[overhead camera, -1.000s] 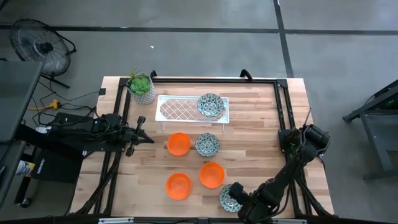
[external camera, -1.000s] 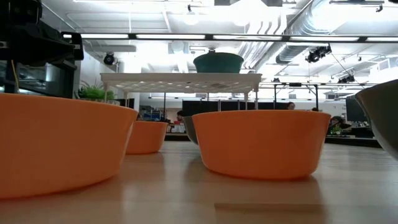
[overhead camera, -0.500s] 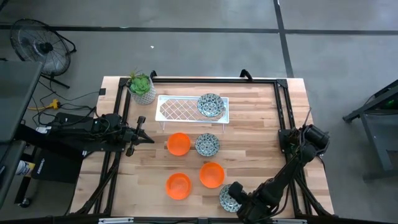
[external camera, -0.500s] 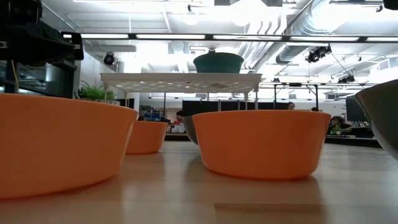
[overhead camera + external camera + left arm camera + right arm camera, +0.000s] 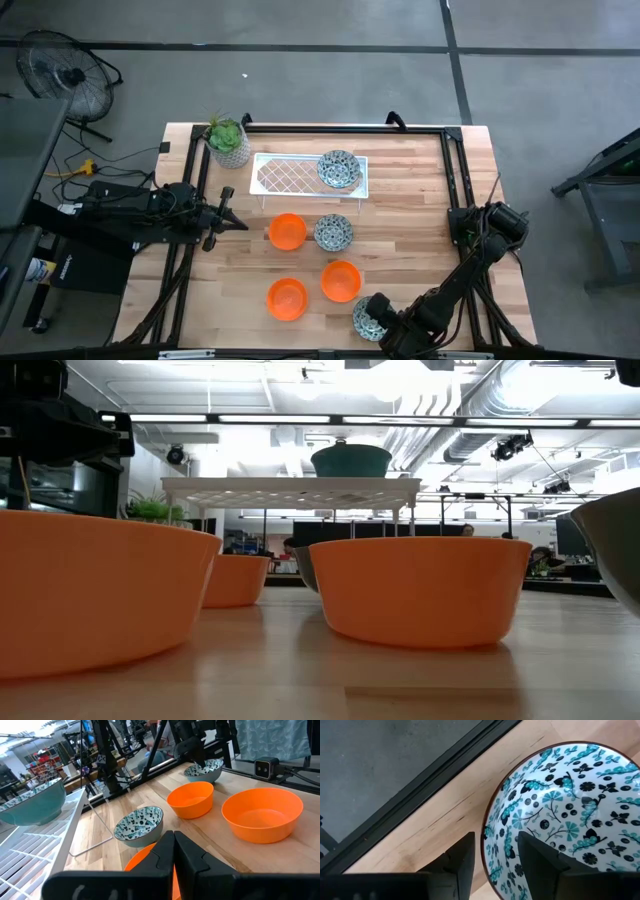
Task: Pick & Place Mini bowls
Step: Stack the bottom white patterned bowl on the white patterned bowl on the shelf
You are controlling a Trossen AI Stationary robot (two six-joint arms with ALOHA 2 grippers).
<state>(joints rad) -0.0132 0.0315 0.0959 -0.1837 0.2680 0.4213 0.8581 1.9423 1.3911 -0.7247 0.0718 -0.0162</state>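
Three orange mini bowls (image 5: 287,231) (image 5: 340,281) (image 5: 287,299) stand on the table. One patterned bowl (image 5: 333,233) sits beside the far orange one. Another (image 5: 339,168) rests on the white rack (image 5: 290,175). The third patterned bowl (image 5: 366,318) (image 5: 560,805) stands at the near edge. My right gripper (image 5: 378,316) (image 5: 495,865) is open over it. One finger (image 5: 462,862) is outside the rim (image 5: 487,835) and the other (image 5: 537,860) is above the inside. My left gripper (image 5: 240,224) (image 5: 173,851) is shut on nothing, at the table's left, pointing at the bowls.
A green plant in a white pot (image 5: 228,142) stands at the far left corner. A black frame (image 5: 455,170) runs along the table's sides, and its rail (image 5: 420,785) lies just beyond the near bowl. Bare wood (image 5: 410,210) lies right of the bowls.
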